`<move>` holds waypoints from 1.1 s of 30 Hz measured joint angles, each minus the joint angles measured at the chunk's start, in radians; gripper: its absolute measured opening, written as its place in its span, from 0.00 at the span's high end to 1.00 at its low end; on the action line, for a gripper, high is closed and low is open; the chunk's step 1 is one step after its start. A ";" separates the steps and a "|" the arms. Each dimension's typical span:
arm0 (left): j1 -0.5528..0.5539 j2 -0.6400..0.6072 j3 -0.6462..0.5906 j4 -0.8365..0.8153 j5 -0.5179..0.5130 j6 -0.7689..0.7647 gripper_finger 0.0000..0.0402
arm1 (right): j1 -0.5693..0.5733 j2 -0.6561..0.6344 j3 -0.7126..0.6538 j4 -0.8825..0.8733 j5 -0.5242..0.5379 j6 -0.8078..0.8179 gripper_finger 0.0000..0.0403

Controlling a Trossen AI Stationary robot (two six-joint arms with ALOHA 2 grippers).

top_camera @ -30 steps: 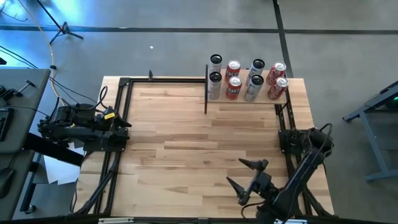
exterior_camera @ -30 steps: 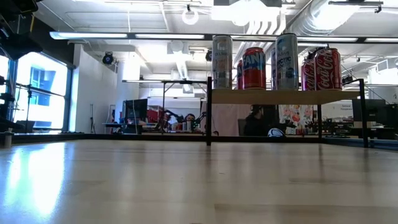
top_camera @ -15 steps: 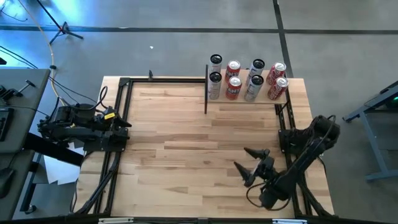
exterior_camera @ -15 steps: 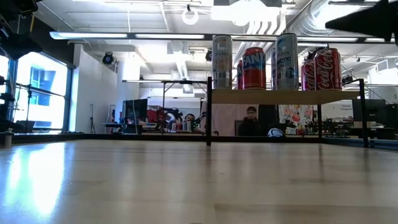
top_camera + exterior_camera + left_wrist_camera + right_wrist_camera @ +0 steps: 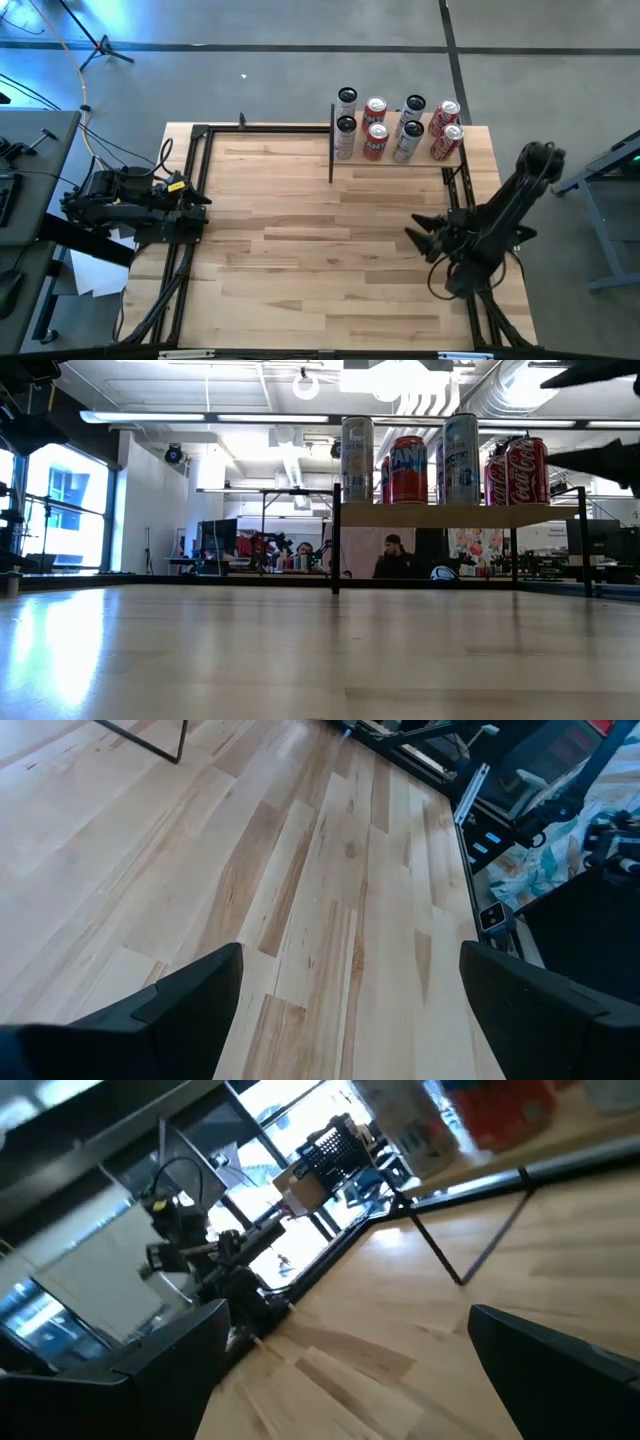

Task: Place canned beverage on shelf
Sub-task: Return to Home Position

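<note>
1. Canned beverages (image 5: 376, 135) stand upright on the shelf (image 5: 425, 161) at the far right corner of the tabletop (image 5: 280, 220); the high view shows eight of them in two rows of four, each front can lined up with a like can behind it.
2. From table height the shelf board sits raised on thin black uprights; along it the cans read as a tall silver one, a red one, a white-blue one and a red pair at the end; none leans or hangs over the edge, as far as can be told.
3. No can shows on the planks in any view; judged from that, the placing part of the job looks finished, with nothing left to fetch.
4. Above the right side of the table, well apart from the shelf and nearer the robot's own edge, hangs the right gripper (image 5: 418, 236); its fingers are spread wide and carry nothing; its wrist view shows bare planks in the gap between them, with the left arm and the shelf beyond.
5. At the left edge of the table the left gripper (image 5: 350, 965) waits on its folded arm; its fingers are likewise spread and empty, with bare wood between them.
6. What seems left is small: the right arm is not yet folded as the left one is, so tucking it away should close the job; the shelf is far enough off that the cans look safe.
</note>
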 joint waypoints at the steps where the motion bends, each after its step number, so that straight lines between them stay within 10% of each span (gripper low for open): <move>1: 0.000 0.000 0.000 0.000 0.000 0.000 0.13 | 0.006 -0.031 -0.029 0.019 0.000 0.000 0.01; 18: 0.000 0.000 0.000 0.000 0.000 0.000 0.13 | 0.107 -0.250 -0.242 0.325 -0.027 -0.001 0.01; 27: 0.000 0.000 0.000 0.000 0.000 0.000 0.13 | 0.106 -0.203 -0.327 1.166 -0.708 -0.305 0.01; 33: 0.000 0.000 0.000 0.000 0.000 0.000 0.13 | 0.102 -0.305 -0.323 1.510 -0.770 -0.906 0.01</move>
